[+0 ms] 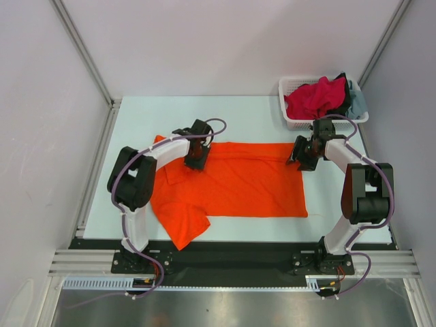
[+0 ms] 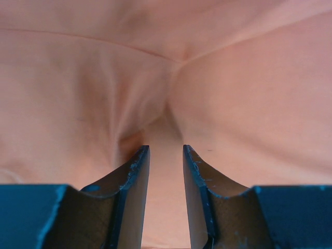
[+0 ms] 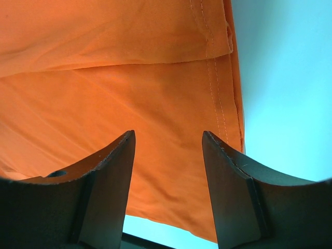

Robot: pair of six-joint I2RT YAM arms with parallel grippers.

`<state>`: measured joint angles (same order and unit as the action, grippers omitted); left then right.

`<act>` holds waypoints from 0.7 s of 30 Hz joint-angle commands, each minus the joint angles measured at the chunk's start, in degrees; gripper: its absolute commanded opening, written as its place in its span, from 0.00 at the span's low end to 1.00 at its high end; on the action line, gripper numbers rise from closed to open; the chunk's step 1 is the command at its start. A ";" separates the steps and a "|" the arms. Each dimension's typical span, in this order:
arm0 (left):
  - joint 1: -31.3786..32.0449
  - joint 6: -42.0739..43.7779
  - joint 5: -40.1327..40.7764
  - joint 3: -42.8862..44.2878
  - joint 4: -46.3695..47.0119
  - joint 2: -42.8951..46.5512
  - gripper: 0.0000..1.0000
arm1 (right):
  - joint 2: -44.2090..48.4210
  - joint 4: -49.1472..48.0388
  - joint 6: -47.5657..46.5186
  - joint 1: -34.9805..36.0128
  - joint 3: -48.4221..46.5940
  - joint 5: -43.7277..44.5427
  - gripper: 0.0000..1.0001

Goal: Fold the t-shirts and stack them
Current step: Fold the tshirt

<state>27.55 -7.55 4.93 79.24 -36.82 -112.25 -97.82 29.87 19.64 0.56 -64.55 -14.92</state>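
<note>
On table, L pincer part open over orange tee; R pincer released.

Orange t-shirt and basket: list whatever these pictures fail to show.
- Left claw: left wrist view is too close and soft; whether it touches the orange t-shirt is unclear; from above, the wrist hides it.
- Shirt's far-left corner: top view, partly under the left arm.
- Basket: top view, the crimson shirt buries the rest; their count is unknowable.
</note>
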 commanded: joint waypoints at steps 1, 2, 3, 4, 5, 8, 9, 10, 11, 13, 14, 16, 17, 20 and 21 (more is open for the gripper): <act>-0.74 2.63 3.77 2.06 -0.36 0.54 0.37 | 2.55 -0.42 -0.74 -0.03 -0.22 -0.02 0.59; -0.74 2.72 3.95 2.14 -0.27 0.71 0.37 | 2.63 -0.51 -0.65 -0.12 -0.05 -0.02 0.59; -0.74 2.80 4.12 2.23 -0.27 0.80 0.37 | 2.64 -0.60 -0.65 -0.12 0.22 -0.02 0.59; -0.74 2.81 4.82 2.41 -0.18 0.80 0.37 | 2.72 -0.69 -0.65 -0.12 0.31 -0.02 0.59; -0.83 2.72 5.09 2.50 -0.10 0.80 0.37 | 2.46 -0.77 -0.57 -0.12 0.39 -0.11 0.59; -0.92 2.81 5.53 3.02 -0.27 0.36 0.38 | 2.20 -0.69 -0.65 -0.12 0.31 -0.20 0.59; -1.09 2.89 5.62 3.20 -0.36 0.19 0.38 | 2.20 -0.60 -0.65 -0.12 0.22 -0.29 0.59; -1.18 2.81 5.79 3.46 -0.62 -0.42 0.39 | 2.11 -0.51 -0.57 -0.12 0.04 -0.20 0.59; -1.44 2.81 5.88 3.64 -0.62 -0.69 0.39 | 2.11 -0.34 -0.74 -0.12 -0.04 -0.20 0.59; -1.80 2.63 5.88 3.99 -0.71 -1.13 0.40 | 2.11 -0.16 -0.83 -0.12 -0.13 -0.11 0.59; -1.97 2.63 6.32 4.08 -0.62 -1.31 0.40 | 2.02 0.01 -0.92 -0.12 -0.22 -0.02 0.60; -1.97 2.72 6.67 4.60 -0.71 -1.57 0.40 | 2.02 0.28 -1.00 -0.12 -0.31 -0.02 0.59; -2.06 2.72 6.85 4.69 -0.71 -1.57 0.40 | 2.11 0.28 -1.09 -0.03 -0.22 0.06 0.59; -2.15 2.63 7.11 5.31 -0.97 -2.62 0.40 | 2.11 0.37 -1.09 -0.12 -0.05 0.06 0.59; -2.15 2.72 7.46 5.40 -1.06 -2.89 0.40 | 2.02 0.28 -1.09 -0.20 0.04 0.06 0.59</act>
<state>25.69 -5.96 10.55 82.26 -37.63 -114.13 -97.78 30.04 19.40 0.56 -64.40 -14.92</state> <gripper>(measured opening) 0.397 0.596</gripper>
